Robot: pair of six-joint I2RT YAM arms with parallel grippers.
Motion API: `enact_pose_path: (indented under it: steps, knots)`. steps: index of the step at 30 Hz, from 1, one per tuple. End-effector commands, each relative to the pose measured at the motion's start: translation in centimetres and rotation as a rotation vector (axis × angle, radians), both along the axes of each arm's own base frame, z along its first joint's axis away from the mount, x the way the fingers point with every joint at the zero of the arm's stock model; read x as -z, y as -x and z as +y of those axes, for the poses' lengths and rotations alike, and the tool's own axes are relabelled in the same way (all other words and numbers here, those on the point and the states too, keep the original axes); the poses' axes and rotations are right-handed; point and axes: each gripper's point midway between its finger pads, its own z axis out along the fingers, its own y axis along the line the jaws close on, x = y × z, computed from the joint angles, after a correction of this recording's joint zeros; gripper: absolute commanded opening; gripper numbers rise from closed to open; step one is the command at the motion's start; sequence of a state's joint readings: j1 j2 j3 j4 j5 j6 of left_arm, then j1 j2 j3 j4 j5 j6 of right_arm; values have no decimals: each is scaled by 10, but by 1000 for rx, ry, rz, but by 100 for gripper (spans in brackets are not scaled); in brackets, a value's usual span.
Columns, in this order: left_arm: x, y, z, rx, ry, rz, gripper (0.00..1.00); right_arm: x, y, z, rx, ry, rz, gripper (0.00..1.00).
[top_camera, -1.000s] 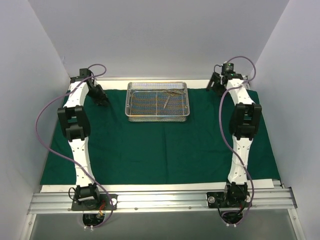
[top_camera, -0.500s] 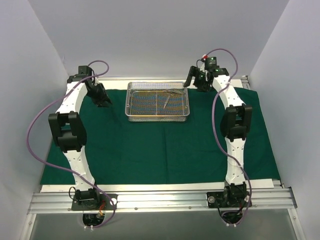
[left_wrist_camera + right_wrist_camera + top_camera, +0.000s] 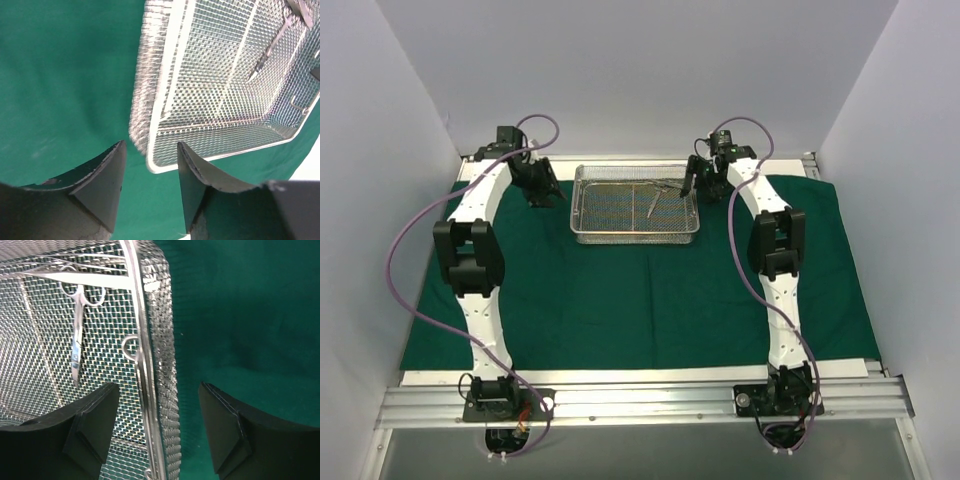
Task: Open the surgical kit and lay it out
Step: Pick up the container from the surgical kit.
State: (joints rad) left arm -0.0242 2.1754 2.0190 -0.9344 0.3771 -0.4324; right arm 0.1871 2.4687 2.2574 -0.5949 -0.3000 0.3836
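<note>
1. Green cloth lies spread flat across the middle of the top view.
2. Silver wire-mesh tray sits on the cloth at upper centre, with its long axis running left to right.
3. Left gripper hangs at the tray's left short end and right gripper at its right short end, so each arm is nearest its own end.
4. Both pairs of jaws stand apart and hold nothing. In each wrist view the mesh end wall lines up with the gap between the jaws. The likely next step is a straight descent that brings each wall between the fingers.
5. Thin metal instruments, scissors among them, lie inside the tray towards its upper right.
</note>
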Motion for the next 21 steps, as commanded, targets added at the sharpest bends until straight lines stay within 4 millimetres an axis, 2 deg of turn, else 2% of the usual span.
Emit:
enact_pose_path:
  steps: [1, 2, 4, 5, 7, 9, 10, 11, 17, 21]
  knots:
    - [-9, -14, -33, 91, 15, -69, 55, -8, 1, -3, 1, 36, -2, 63]
    - [0, -15, -35, 94, -1, -53, 55, -6, 1, -4, 3, 41, 0, 63]
    - [4, -16, -45, 117, -28, -53, 55, -4, 1, -4, 2, 41, 6, 59]
    - [16, -15, -46, 120, -44, -22, 55, -2, 1, -3, 0, 40, 7, 58]
    - [21, -19, -47, 115, -83, -19, 55, 1, 2, -4, -3, 43, 13, 55]
    - [36, -18, -50, 125, -113, 13, 55, 3, 1, -4, -6, 50, 13, 52]
    - [32, -22, -50, 123, -125, 1, 54, 4, 0, -5, -7, 54, 12, 50]
    - [40, -21, -50, 125, -139, 23, 54, 7, 0, -5, -9, 58, 15, 47]
    - [50, -23, -42, 111, -196, 40, 54, 14, -2, -3, -10, 54, 23, 37]
    - [44, -22, -39, 104, -224, 28, 54, 18, -2, -2, -12, 51, 28, 35]
